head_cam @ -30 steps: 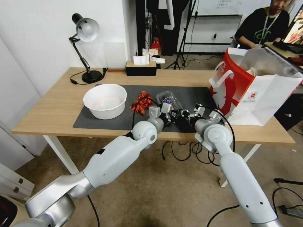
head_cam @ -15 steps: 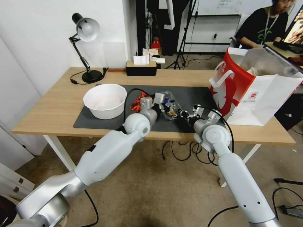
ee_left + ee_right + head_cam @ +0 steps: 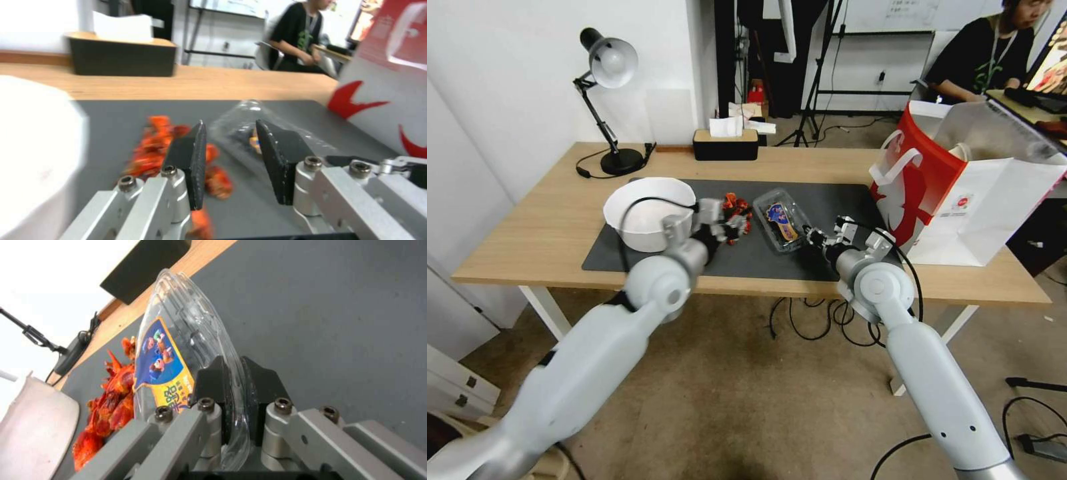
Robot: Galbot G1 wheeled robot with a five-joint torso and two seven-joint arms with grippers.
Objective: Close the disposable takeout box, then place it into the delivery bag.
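Lying on the dark mat [image 3: 827, 200] near the table's [image 3: 547, 227] front edge, the disposable takeout box [image 3: 782, 220] sits closed, a blue-and-yellow label showing through its clear lid. Right gripper [image 3: 812, 235] holds it at the near corner: jaws pinching the clear plastic rim, seen close in the right wrist view [image 3: 236, 396]. Left gripper [image 3: 728, 223] hovers over the mat just beside the box, jaws spread with nothing between them [image 3: 229, 160].

Around it: orange-red heap [image 3: 734, 212] on the mat between box and white bowl [image 3: 647, 212], partly under the left gripper. Bowl stands at the mat's left end. Delivery bag [image 3: 960, 180] upright at the table's right end, mouth open, red face and loop handle toward the box. Bare mat lies between box and bag. Black tissue box [image 3: 725, 143] at the back edge, desk lamp [image 3: 607, 100] at the back left corner, both well apart from the box.
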